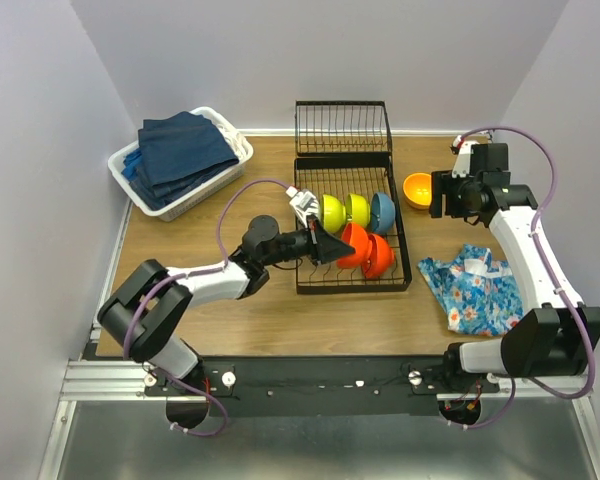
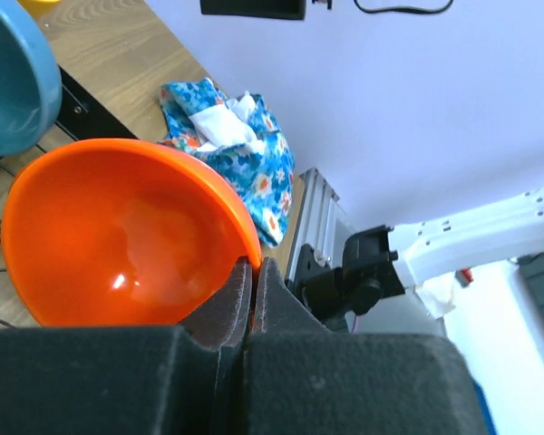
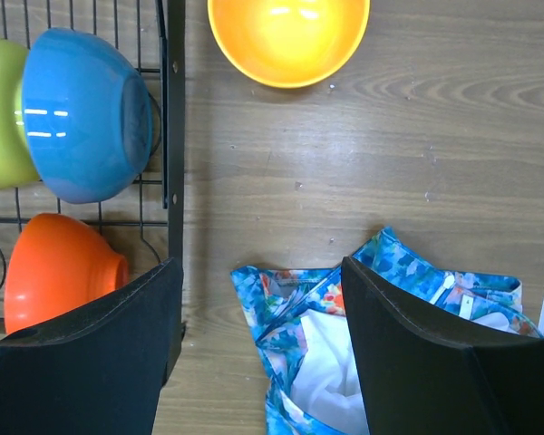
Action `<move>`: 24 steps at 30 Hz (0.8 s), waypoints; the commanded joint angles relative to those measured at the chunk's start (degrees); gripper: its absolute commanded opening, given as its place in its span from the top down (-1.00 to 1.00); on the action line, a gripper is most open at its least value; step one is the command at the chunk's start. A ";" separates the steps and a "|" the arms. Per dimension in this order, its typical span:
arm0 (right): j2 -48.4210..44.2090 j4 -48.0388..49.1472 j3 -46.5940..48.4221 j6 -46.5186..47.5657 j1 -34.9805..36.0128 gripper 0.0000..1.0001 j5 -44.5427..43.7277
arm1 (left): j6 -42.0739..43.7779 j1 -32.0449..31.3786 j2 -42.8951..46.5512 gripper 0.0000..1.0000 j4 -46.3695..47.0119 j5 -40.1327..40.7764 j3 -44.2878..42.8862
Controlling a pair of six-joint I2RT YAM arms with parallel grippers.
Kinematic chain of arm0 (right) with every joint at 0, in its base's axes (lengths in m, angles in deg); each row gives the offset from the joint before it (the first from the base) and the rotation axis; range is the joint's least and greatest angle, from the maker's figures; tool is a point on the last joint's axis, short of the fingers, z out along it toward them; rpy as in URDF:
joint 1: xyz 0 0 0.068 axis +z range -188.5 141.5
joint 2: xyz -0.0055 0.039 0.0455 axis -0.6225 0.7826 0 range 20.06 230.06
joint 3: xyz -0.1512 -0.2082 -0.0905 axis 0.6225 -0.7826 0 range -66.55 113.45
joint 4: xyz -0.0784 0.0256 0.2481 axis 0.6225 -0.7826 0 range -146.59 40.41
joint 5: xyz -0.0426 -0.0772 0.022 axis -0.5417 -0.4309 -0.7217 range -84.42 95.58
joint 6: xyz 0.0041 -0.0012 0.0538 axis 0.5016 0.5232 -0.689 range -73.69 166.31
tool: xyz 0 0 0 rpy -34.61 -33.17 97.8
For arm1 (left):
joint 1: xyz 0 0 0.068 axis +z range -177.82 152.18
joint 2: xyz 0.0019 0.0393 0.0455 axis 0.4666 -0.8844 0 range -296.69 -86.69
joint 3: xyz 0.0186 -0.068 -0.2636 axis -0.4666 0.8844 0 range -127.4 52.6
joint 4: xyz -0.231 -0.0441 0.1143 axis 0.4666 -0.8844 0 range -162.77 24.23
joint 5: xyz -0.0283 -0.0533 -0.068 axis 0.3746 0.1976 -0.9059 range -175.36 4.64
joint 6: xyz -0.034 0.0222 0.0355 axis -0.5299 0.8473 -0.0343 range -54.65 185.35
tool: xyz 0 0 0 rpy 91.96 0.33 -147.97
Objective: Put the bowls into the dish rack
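Wooden table [image 1: 230, 320] between pale walls, seen from above. At its centre stood a black wire dish rack [image 1: 405, 250], with a smaller wire section [image 1: 342, 126] joined at its 12 o'clock side. Standing on edge in the rack's far row were two lime-yellow bowls [image 1: 332, 212] and a blue bowl [image 1: 383, 211]. In the near row stood a red-orange bowl [image 1: 355, 245] and a second red-orange bowl [image 1: 378, 256], close together.

The left gripper [image 1: 325, 243] reached into the rack from 9 o'clock. In the left wrist view its fingers [image 2: 218, 317] were pressed together, pinching the rim of the red-orange bowl.

An orange-yellow bowl [image 1: 417, 189] sat upright on the table at 2 o'clock from the rack, outside it. The right gripper [image 1: 445, 195] hung just beside that bowl. In the right wrist view its fingers [image 3: 100, 353] were spread wide with nothing between them, above bare wood and a blue floral cloth [image 1: 475, 285] lying at 4 o'clock.

A white basket [image 1: 242, 150] of navy towels [image 1: 180, 160] sat at 10 o'clock.
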 commanded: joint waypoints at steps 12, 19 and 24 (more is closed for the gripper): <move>4.77 -2.72 3.05 3.30 -0.49 -0.57 -4.57 | -18.11 0.45 -19.47 1.00 30.34 3.39 -1.60; 6.00 -2.89 2.87 3.57 -0.49 -0.57 -4.75 | -20.30 0.45 -23.43 1.00 34.20 4.80 -1.07; 7.32 -2.89 3.75 3.74 -0.40 -0.57 -4.57 | -23.83 0.45 -27.47 1.00 36.67 5.86 -1.77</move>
